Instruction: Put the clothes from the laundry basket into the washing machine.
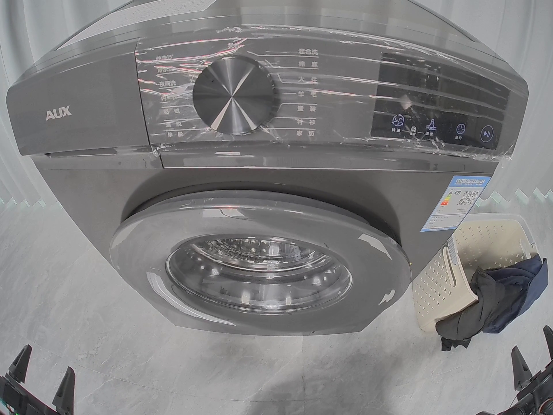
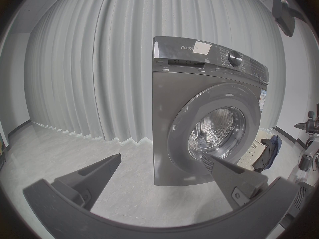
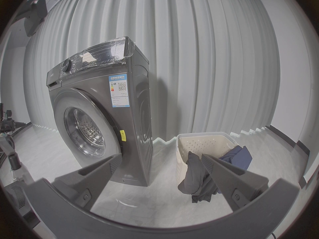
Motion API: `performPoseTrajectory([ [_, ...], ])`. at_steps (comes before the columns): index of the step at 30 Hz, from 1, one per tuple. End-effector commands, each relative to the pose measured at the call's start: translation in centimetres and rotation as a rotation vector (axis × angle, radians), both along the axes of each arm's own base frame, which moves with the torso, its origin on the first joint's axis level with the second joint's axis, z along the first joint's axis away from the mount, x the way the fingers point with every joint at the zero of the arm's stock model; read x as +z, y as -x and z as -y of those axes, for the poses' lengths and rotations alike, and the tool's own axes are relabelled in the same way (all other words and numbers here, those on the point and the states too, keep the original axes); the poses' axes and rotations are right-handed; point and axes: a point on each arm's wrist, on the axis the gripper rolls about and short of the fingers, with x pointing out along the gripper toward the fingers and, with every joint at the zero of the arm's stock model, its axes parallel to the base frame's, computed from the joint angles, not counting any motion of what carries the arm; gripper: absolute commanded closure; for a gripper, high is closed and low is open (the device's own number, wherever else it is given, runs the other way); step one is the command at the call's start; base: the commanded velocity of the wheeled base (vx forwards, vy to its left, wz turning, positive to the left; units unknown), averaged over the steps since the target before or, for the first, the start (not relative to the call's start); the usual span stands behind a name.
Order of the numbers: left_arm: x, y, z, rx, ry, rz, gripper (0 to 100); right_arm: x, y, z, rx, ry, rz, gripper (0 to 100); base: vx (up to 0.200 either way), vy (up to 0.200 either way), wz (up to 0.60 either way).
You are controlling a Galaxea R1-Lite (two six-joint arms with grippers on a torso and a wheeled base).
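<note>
Standing square to the head view, the washing machine (image 1: 345, 185) has its round door (image 1: 259, 266) shut flush against the front, with the steel drum visible through the glass. Clear film (image 1: 322, 87) covers the control panel around the dial (image 1: 233, 94).

The laundry basket (image 1: 438, 283), cream and perforated, sits on the grey floor (image 1: 86, 295) at three o'clock of the door, just beside the machine's side wall, with a gap showing between them in the right wrist view. The clothes (image 1: 495, 304), one dark grey garment and one navy, are draped over the basket's near rim and hang down its outside wall to the floor.

The left gripper (image 1: 47, 359) is low at eight o'clock in the head view, fingers spread wide, holding nothing. The right gripper (image 1: 531, 339) is at four o'clock, just below the clothes and apart from them, also spread wide and holding nothing. Pale pleated curtains (image 2: 83, 67) hang behind the machine.
</note>
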Motion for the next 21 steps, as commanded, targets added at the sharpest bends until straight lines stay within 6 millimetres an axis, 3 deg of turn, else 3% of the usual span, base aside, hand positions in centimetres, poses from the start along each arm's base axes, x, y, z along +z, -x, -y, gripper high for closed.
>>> performPoseTrajectory([
  [1,-0.49,0.02,0.0,0.001,0.001,0.002,0,-0.49,0.0,0.0,0.0,0.001,0.0,0,0.0,0.2,0.0],
  [11,-0.49,0.02,0.0,0.001,0.001,0.002,0,-0.49,0.0,0.0,0.0,0.001,0.0,0,0.0,0.2,0.0],
  [21,-0.49,0.02,0.0,0.001,-0.001,0.002,0,-0.49,0.0,0.0,0.0,0.001,0.0,0,0.0,0.0,0.0],
])
